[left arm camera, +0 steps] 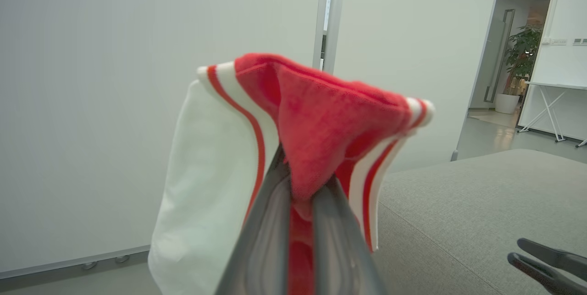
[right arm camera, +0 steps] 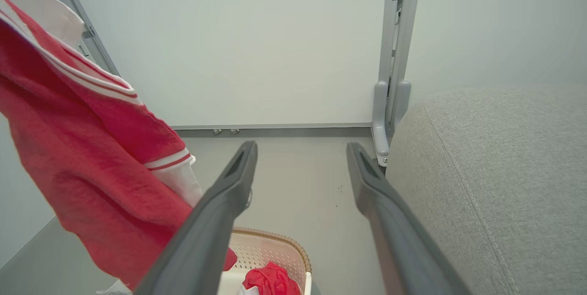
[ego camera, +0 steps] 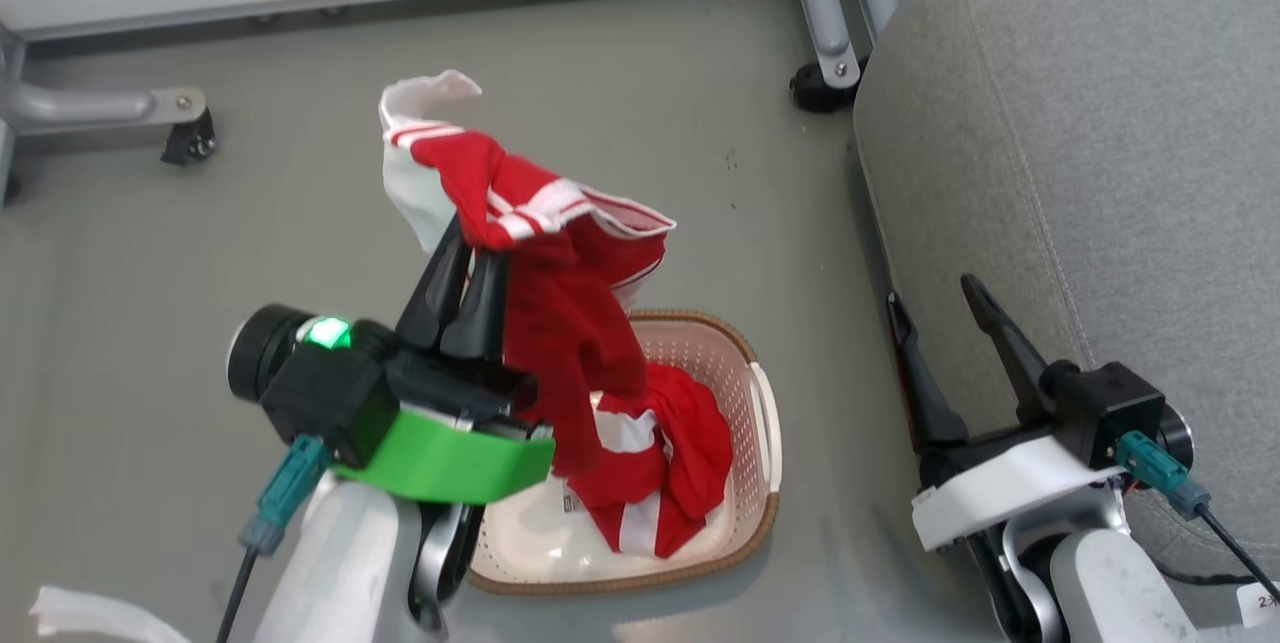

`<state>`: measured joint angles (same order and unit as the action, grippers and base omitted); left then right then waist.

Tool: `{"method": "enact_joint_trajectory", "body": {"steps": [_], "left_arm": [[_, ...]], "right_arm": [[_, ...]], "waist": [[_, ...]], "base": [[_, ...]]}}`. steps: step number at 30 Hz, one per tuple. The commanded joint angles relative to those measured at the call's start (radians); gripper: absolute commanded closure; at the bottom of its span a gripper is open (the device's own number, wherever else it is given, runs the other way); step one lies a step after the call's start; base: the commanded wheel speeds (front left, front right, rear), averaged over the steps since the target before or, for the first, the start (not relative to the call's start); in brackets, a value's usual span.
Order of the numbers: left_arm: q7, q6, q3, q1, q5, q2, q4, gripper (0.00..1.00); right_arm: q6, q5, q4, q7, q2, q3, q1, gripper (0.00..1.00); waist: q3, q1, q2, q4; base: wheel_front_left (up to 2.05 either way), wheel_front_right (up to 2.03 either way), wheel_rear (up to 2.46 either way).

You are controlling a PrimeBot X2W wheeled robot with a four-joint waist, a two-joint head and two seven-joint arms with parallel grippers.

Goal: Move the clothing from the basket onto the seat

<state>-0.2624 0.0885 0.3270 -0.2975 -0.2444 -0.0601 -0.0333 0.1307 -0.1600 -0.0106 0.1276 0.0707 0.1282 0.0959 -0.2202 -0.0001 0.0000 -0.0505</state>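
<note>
Left gripper [ego camera: 468, 248]: shut, its two dark fingers pinched on a soft red fabric garment with white panels and striped trim [ego camera: 560, 323].
Held garment: lifted above the basket's far left corner. It drapes down from the fingertips, with its lower end over the basket's inside (whether it touches the garment below, I cannot tell).
Basket: a cream-white perforated plastic laundry basket with a brown woven-look rim [ego camera: 745, 348], standing on the grey floor [ego camera: 200, 253].
Second red-and-white garment [ego camera: 680, 443]: crumpled inside the basket against its right wall.
Right gripper [ego camera: 932, 291]: fingers spread wide, holding nothing, beside the seat's left edge.
Seat: a large grey woven upholstered cushion [ego camera: 1100, 173], right of the basket, nothing on its visible part.
</note>
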Motion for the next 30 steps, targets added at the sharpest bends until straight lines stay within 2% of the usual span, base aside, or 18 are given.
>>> {"method": "enact_joint_trajectory", "body": {"steps": [1, 18, 30], "left_arm": [[-0.004, 0.008, -0.006, 0.033, 0.008, 0.000, -0.023, 1.00], [-0.004, 0.020, -0.026, 0.217, 0.011, 0.007, -0.072, 1.00], [-0.004, 0.026, -0.030, 0.227, 0.001, 0.009, -0.060, 1.00]], "right_arm": [[0.000, 0.005, 0.008, -0.006, -0.002, 0.001, -0.025, 0.00], [0.000, -0.009, 0.055, -0.071, -0.012, 0.038, -0.166, 0.00], [0.000, -0.011, 0.078, -0.095, -0.014, 0.046, -0.196, 0.00]], "waist": [[0.051, 0.0001, 0.0000, 0.004], [0.204, 0.0001, 0.0000, 0.012], [0.219, 0.0001, 0.0000, 0.017]], "base": [[0.00, 0.00, 0.00], [0.00, 0.00, 0.00], [0.00, 0.00, 0.00]]}}
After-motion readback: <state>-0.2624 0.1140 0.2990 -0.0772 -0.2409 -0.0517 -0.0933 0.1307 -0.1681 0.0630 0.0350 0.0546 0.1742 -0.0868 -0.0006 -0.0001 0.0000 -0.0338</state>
